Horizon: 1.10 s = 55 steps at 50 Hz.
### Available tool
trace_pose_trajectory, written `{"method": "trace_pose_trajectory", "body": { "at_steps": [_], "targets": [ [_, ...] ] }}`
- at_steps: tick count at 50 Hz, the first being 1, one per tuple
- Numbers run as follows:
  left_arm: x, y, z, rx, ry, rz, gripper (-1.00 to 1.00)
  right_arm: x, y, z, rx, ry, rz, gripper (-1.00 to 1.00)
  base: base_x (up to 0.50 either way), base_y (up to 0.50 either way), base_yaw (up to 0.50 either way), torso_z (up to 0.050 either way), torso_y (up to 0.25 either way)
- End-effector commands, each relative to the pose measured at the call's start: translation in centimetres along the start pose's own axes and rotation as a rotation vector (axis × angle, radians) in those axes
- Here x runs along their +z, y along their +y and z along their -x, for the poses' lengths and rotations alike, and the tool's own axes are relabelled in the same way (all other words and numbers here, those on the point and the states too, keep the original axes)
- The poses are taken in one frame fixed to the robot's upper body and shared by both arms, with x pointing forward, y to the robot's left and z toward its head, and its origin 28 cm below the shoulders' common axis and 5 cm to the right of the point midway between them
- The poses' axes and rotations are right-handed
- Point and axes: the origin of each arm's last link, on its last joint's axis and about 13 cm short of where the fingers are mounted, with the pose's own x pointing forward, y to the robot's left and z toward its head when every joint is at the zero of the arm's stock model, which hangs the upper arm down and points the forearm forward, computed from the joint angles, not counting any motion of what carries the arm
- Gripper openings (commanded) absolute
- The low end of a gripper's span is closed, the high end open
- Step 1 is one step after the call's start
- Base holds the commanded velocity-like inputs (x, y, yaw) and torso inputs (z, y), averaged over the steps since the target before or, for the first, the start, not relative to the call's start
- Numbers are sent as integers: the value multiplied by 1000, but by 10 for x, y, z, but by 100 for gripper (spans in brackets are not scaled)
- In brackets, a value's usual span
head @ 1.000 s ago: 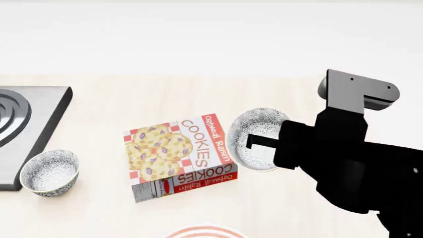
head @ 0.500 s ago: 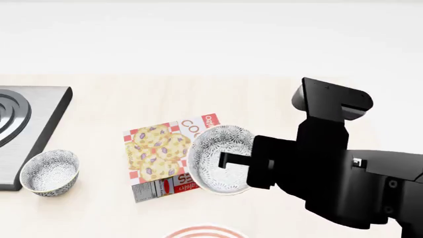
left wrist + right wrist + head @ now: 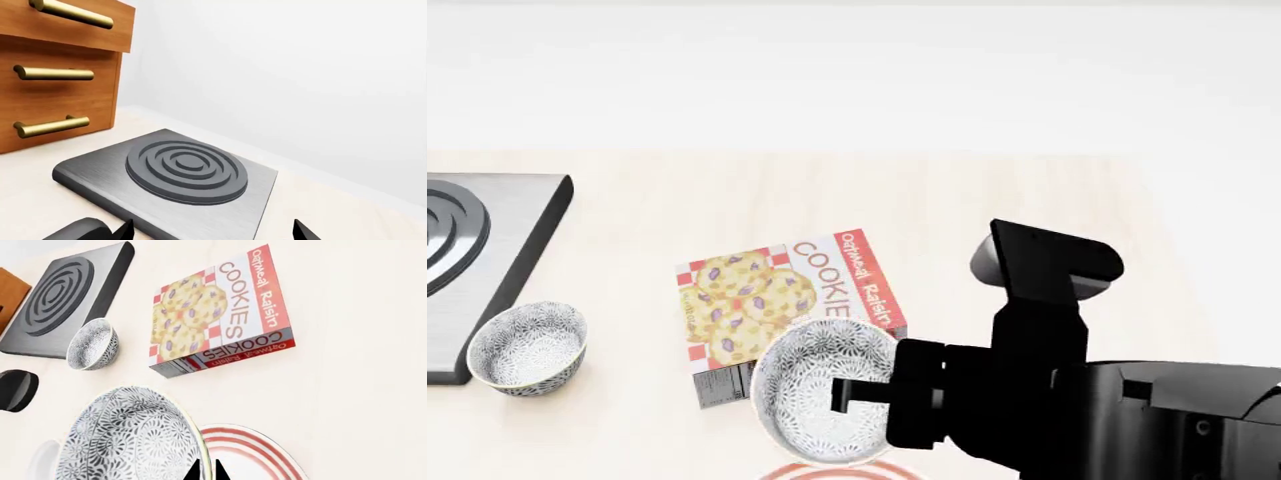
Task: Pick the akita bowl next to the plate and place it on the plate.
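Note:
My right gripper [image 3: 843,393] is shut on the rim of the akita bowl [image 3: 814,388], a grey-and-white patterned bowl tilted on its side in the air. It hangs over the near corner of the cookie box and just above the far edge of the plate [image 3: 841,470]. In the right wrist view the fingertips [image 3: 217,472] pinch the bowl's rim [image 3: 133,440], with the red-striped plate [image 3: 257,455] right beneath. A second identical bowl [image 3: 527,348] stands at the left beside the stove. My left gripper [image 3: 213,232] is open above the stove, holding nothing.
An Oatmeal Raisin cookie box [image 3: 781,305] lies flat mid-table. A grey stove plate [image 3: 487,250] sits at the left, with wooden drawers [image 3: 53,70] beyond it. A pale white object [image 3: 41,460] shows beside the held bowl.
My right gripper has carried the bowl leftward and toward the near edge, from right of the cookie box to over its near corner, above the plate's edge. The other bowl stayed put.

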Motion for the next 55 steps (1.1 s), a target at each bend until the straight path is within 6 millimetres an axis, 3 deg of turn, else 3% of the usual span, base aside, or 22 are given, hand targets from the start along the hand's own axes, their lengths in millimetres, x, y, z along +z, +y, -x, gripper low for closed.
{"method": "trace_pose_trajectory", "body": {
  "at_steps": [1, 20, 55],
  "targets": [
    [0, 0, 0, 0, 2, 0, 100, -8, -1, -7, 41, 36, -2, -100, 0, 0, 0, 0, 0],
    [-1, 0, -1, 1, 1, -1, 100, -31, -9, -28, 64, 98, -10, -100, 0, 0, 0, 0, 1],
    [0, 0, 0, 1, 0, -2, 100, -51, -16, -36, 27, 180, 55, -100, 0, 0, 0, 0, 0]
  ]
}}
